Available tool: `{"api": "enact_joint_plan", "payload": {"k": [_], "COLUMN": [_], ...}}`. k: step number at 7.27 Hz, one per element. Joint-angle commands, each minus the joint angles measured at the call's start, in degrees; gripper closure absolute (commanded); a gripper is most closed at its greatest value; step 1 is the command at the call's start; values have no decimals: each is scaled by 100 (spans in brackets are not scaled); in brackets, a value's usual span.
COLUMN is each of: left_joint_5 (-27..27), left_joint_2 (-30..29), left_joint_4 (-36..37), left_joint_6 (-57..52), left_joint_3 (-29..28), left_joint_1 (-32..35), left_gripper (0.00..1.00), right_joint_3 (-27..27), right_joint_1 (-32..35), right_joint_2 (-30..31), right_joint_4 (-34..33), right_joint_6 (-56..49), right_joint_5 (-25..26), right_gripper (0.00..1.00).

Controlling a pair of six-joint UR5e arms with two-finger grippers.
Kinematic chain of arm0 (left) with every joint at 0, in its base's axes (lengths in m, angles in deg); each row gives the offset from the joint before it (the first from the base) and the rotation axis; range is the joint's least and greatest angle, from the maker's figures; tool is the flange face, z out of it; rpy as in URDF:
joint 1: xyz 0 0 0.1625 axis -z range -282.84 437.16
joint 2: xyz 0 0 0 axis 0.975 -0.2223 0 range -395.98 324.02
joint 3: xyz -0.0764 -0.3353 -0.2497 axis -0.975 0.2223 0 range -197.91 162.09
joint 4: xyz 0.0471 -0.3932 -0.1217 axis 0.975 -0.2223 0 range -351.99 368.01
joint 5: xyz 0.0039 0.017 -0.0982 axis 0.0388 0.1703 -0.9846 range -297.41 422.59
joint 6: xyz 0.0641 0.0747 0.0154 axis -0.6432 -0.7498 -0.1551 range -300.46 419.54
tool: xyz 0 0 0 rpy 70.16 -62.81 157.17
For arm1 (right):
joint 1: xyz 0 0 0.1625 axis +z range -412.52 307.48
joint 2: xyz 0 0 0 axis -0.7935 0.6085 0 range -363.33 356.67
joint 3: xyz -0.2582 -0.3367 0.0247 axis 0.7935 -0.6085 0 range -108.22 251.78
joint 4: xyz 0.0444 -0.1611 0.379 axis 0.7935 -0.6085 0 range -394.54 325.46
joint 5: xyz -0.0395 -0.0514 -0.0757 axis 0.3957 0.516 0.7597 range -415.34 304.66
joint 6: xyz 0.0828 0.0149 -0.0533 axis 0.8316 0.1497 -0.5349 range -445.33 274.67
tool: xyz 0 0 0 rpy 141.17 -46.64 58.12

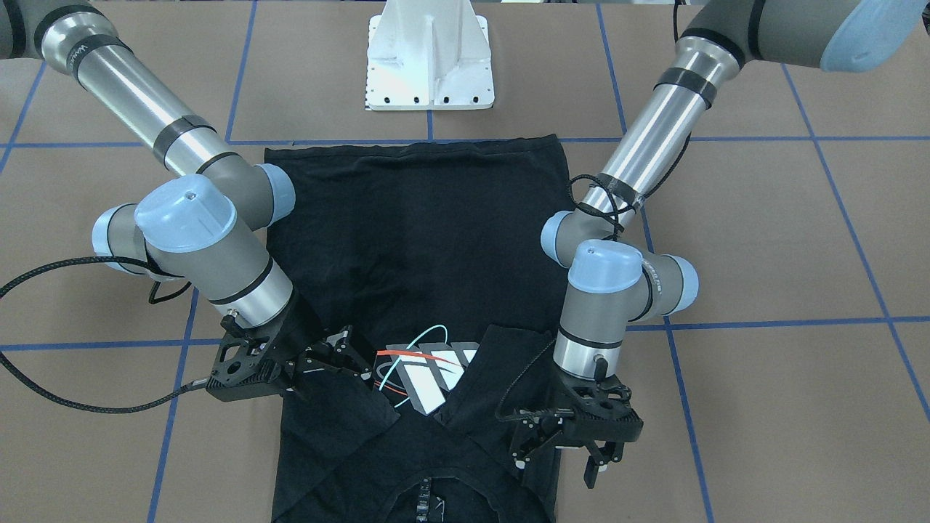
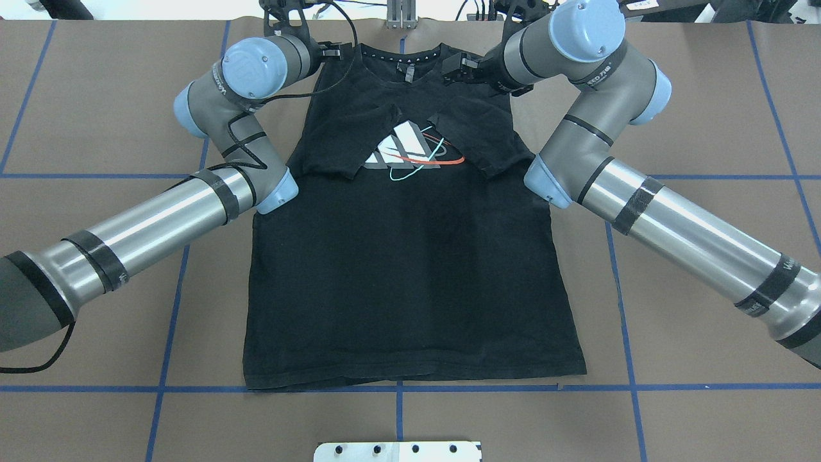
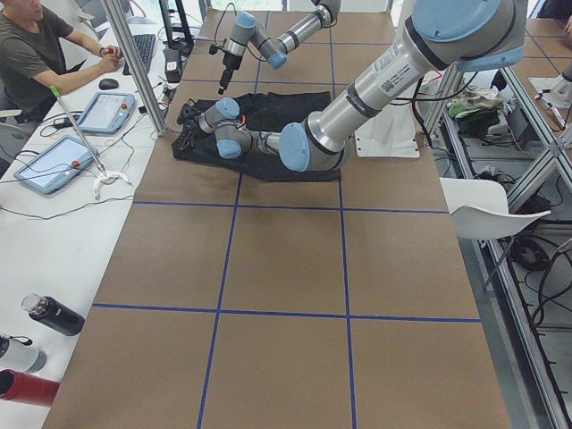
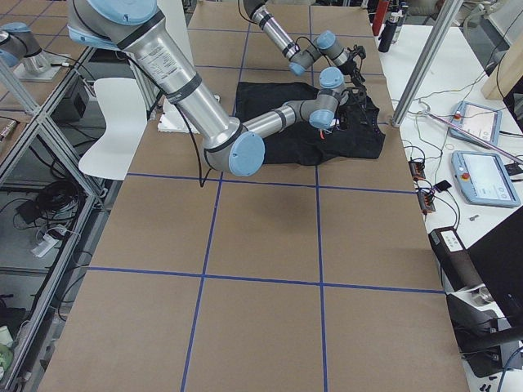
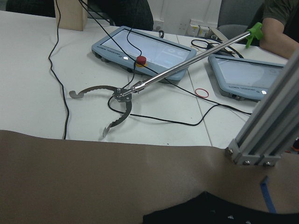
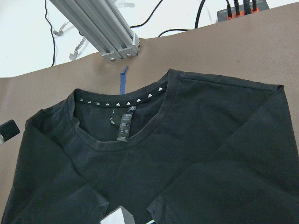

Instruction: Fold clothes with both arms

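Nearest: collar (image 1: pixel 429 481) of black T-shirt (image 1: pixel 421 240); shirt flat on counter (image 1: pixel 763 407), both sleeves (image 1: pixel 334 425) folded onto logo (image 1: pixel 429 378). Over shoulders: left pincer (image 1: pixel 558 461), right pincer (image 1: pixel 356 356), jaws apart, empty.

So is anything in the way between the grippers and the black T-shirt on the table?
Nothing visible does. The black cotton T-shirt lies flat on the brown table; the black left gripper and right gripper are right at its shoulders.

Black T-shirt (image 2: pixel 410 276) flat, logo (image 2: pixel 405 151) up, sleeves (image 2: pixel 349 138) folded inward; left arm (image 2: pixel 160 218) and right arm (image 2: pixel 680 218) beside its shoulders.
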Motion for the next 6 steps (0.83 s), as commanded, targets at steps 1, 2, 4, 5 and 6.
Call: {"api": "enact_joint_plan", "payload": {"k": [1,2,4,5,6], "left_joint_5": [3,3,-23,-49,-111], "left_joint_2": [-9,-9,-9,-17,-35], "left_joint_4": [1,1,-7,-7,-7], "left_joint_6": [-370,-431,-555,-555,-555], "left_joint_3": [-75,-137,-190,-190,-190], "left_joint_1": [-59,-59,-85,-94,-103], "left_gripper": [11,14,22,29,36], "right_joint_3": [3,3,-6,-6,-6], "right_joint_1": [5,5,5,13,22], "right_joint_2": [17,86,175,175,175], "right_joint_4": [9,87,246,246,246], "right_joint_6": [-4,-4,-4,5,5], "right_joint_5": [0,0,9,9,0], "right_gripper": [0,0,0,0,0]}}
